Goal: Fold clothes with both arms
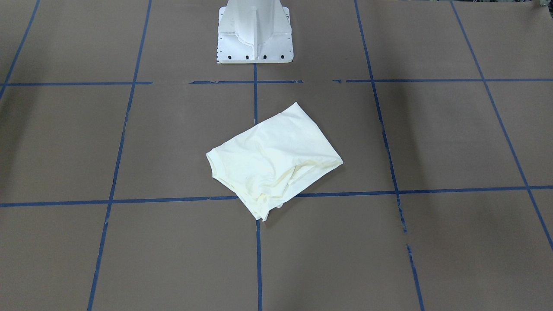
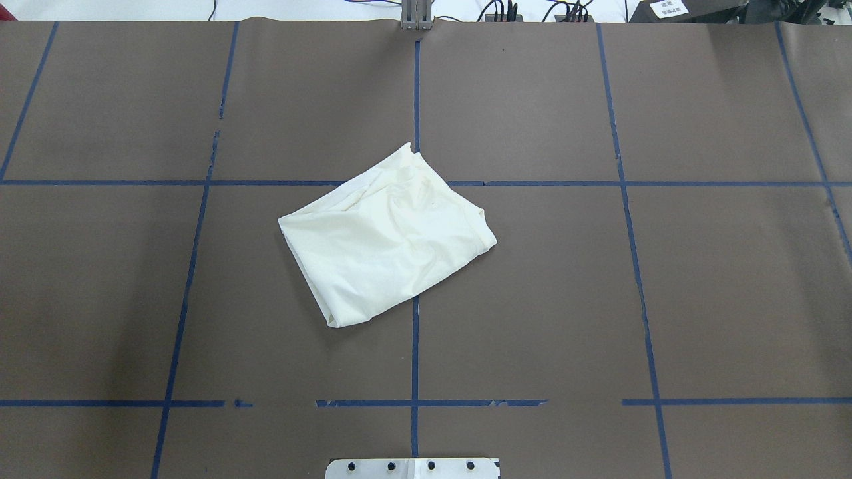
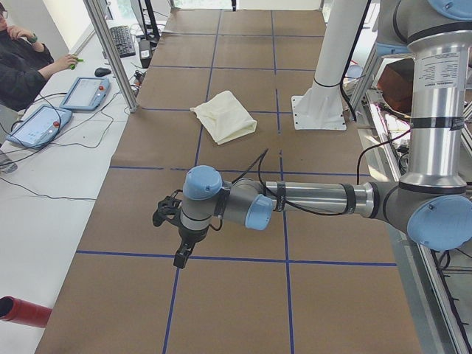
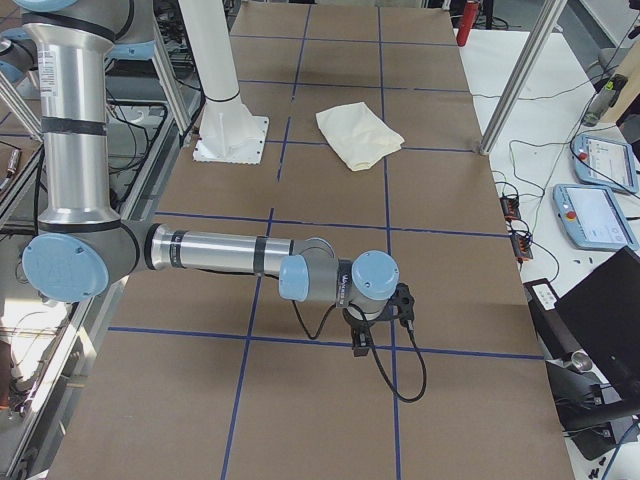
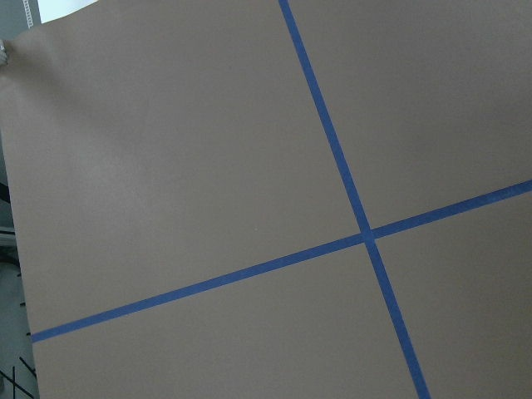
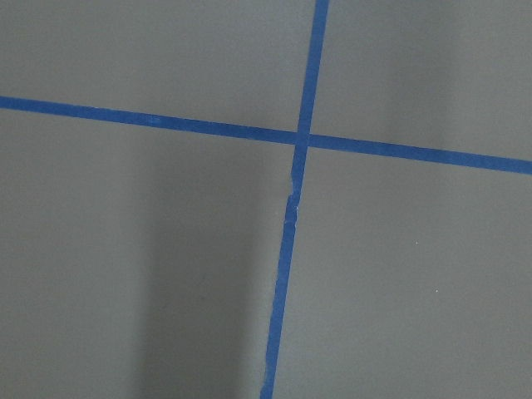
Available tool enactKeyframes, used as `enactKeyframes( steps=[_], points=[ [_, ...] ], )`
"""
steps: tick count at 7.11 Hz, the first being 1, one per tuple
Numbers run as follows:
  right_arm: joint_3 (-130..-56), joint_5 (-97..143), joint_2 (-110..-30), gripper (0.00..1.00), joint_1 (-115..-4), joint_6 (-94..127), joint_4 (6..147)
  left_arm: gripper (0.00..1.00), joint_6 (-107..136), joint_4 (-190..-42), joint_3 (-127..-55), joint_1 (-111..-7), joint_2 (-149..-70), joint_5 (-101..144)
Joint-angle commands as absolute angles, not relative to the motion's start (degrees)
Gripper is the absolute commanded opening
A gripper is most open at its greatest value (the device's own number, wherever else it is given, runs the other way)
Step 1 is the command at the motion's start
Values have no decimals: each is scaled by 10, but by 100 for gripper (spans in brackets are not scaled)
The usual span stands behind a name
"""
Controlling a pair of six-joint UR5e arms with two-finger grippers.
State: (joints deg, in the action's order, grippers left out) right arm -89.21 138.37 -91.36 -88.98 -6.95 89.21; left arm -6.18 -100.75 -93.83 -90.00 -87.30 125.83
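table (image 2: 732, 299): brown, blue tape grid (image 2: 415, 372) | T-shirt (image 2: 386, 239) folded, centre | pedestal base (image 1: 255, 43)

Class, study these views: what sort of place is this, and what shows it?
Probably a robotics lab: the left arm and right arm reach over a table marked with a blue tape grid, and control pendants lie on the bench alongside.
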Motion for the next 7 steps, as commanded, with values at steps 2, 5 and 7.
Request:
enactKeyframes(
  steps=[2, 5, 7],
  points=[
    [-893, 1383, -916, 100, -894, -50, 892, 100, -10, -939, -955, -887, -868, 1334],
    [-923, 1371, -939, 100, -912, -48, 892, 100, -11, -942, -958, -887, -857, 1334],
    [-963, 1373, -948, 100, -915, 0, 892, 100, -11, -943, -959, -887, -858, 1334]
  ],
)
